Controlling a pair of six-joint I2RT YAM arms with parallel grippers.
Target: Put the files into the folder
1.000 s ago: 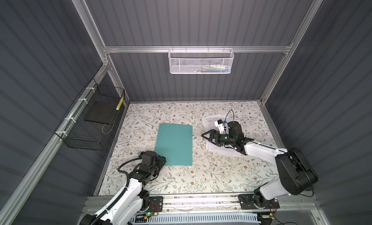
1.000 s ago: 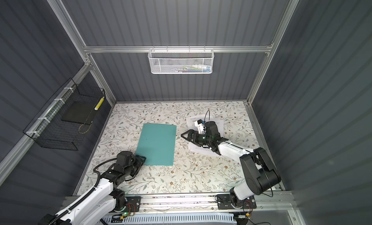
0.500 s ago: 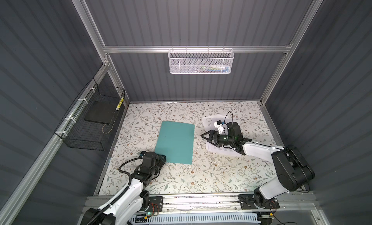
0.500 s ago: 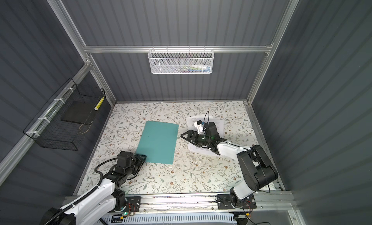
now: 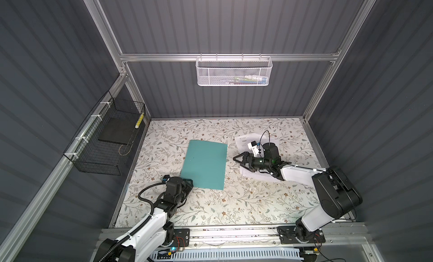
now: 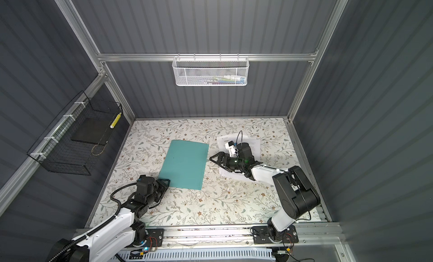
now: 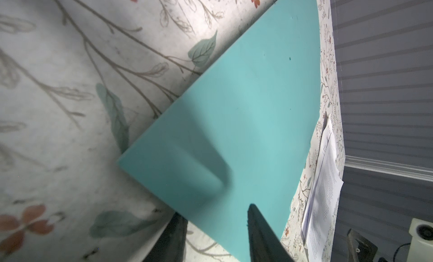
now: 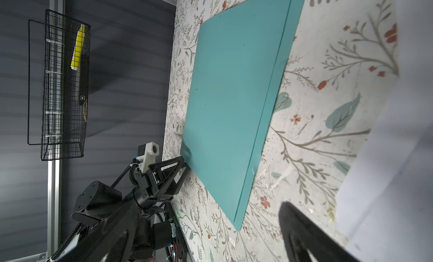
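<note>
Securing the closed teal folder (image 5: 206, 162), lying flat: left gripper (image 5: 189, 182), jaws part-open, straddles its near corner; bite squarely, without dragging. Beside it, the right gripper (image 5: 236, 159), spread wide and empty, hovers over the files (image 5: 242, 141).

Smooth, matt teal sheet for the folder (image 5: 206, 163); thin white printed paper for the files (image 5: 242, 142); matt floral-print covering, lightly scuffed, over the tabletop (image 5: 234, 202); white-coated metal mesh in the hanging basket (image 5: 222, 73); black wire in the side basket (image 5: 98, 164); brushed aluminium frame rails (image 5: 164, 57).
</note>
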